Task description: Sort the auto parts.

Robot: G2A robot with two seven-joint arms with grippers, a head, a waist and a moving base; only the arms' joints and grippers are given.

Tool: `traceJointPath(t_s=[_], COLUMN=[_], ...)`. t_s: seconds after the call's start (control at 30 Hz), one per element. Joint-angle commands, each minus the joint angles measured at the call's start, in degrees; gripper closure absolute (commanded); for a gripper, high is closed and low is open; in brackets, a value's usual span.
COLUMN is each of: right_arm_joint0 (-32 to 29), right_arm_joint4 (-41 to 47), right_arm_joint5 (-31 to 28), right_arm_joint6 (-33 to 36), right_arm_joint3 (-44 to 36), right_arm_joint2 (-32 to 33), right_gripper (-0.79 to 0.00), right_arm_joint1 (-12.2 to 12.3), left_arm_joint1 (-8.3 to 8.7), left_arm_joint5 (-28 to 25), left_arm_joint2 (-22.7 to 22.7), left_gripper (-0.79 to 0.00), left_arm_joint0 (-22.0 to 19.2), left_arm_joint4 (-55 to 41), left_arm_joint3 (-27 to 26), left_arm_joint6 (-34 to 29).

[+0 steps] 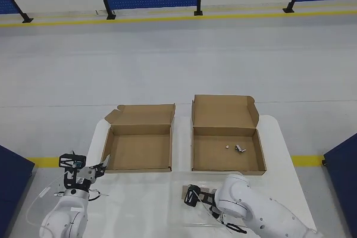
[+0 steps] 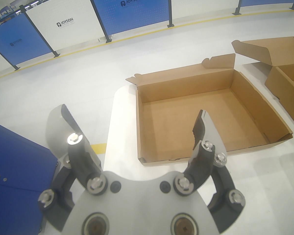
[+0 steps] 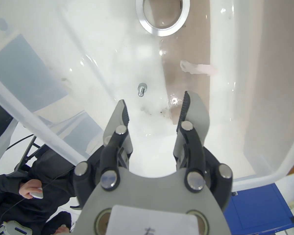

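Right wrist view has the right gripper [image 3: 154, 110], fingers apart, over a clear plastic bin [image 3: 247, 74], near a small bolt [image 3: 142, 89]; a metal ring [image 3: 139, 5] lies farther in. The left gripper [image 2: 134, 125], fingers apart, hangs above the worktop [image 2: 122, 147] just before the left cardboard box [image 2: 181, 113]. The right cardboard box [image 1: 226, 160] holds a small metal part [image 1: 240, 149].

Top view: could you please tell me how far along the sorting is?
Done: two small parts lie in the right box. In hand: nothing; the open right tool hangs inside the clear bin above a bolt. Left: that bolt and a metal ring nearby.
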Motion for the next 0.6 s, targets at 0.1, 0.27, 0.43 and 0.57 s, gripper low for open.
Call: traceJointPath(t_s=[0.1,0.27,0.43,0.57], right_arm_joint0=[1.94,3.15,3.47,3.77], right_arm_joint4=[1.59,2.49,2.9,3.04], right_arm_joint5=[-0.11,-0.13,-0.14,-0.17], right_arm_joint6=[0.61,0.95,1.23,1.36], right_arm_joint3=[3.11,4.71,5.35,6.27], right_arm_joint2=[-1.99,-3.35,-4.17,-4.99], right_gripper=[-0.228,-0.24,-0.24,-0.222], right_arm_joint1=[-0.98,-1.67,-2.0,-2.24], left_arm_joint1=[0.0,0.0,0.0,0.0], left_arm_joint5=[0.0,0.0,0.0,0.0], left_arm_joint2=[0.0,0.0,0.0,0.0], left_gripper=[-0.785,-0.785,-0.785,-0.785], left_arm_joint0=[0.0,0.0,0.0,0.0], left_arm_joint4=[0.0,0.0,0.0,0.0], left_arm_joint3=[0.0,0.0,0.0,0.0], left_arm_joint6=[0.0,0.0,0.0,0.0])
